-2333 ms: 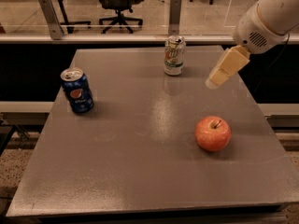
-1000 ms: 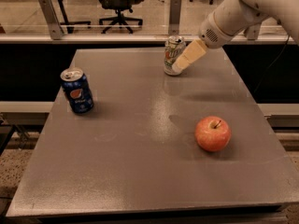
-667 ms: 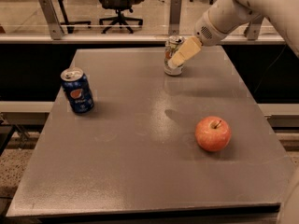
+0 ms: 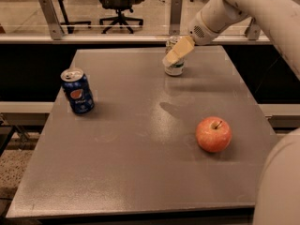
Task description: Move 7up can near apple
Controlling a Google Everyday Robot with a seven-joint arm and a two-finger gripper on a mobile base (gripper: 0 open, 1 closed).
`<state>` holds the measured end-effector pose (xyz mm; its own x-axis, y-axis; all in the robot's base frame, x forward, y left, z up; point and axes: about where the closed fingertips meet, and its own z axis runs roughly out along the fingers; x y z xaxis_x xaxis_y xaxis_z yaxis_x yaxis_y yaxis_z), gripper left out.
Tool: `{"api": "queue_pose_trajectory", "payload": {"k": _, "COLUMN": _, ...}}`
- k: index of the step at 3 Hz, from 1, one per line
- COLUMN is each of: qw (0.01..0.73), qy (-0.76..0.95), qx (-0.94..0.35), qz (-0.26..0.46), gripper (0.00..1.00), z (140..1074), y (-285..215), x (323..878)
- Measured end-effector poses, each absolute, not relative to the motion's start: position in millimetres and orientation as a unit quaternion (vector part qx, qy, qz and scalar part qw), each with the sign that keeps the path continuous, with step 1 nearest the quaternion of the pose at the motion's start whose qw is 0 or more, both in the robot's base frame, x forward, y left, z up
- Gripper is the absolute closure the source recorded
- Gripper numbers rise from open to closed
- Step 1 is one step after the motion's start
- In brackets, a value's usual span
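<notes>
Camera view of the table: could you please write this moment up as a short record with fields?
gripper: at the upper part of the 7up can, reaching in from the right
7up can: upright near the far edge of the table, top partly covered by the gripper
apple: near right part of the table, well apart from the 7up can
Pepsi can: upright on the left side
task status: 7up can not yet moved near the apple
</notes>
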<state>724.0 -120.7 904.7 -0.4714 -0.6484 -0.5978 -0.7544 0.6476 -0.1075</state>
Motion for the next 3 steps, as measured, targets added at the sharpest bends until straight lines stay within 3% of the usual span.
{"api": "queue_pose_trajectory", "payload": {"k": 1, "qw": 0.308, "qy": 0.853, "qx": -0.412, "qz": 0.09, "gripper": 0.16, "z": 904.7, "y": -117.2, "x": 728.7}}
{"api": "queue_pose_trajectory", "payload": {"k": 3, "qw": 0.311, "qy": 0.847, "qx": -0.42, "qz": 0.102, "gripper": 0.63, "z": 901.6, "y": -110.9, "x": 733.2}}
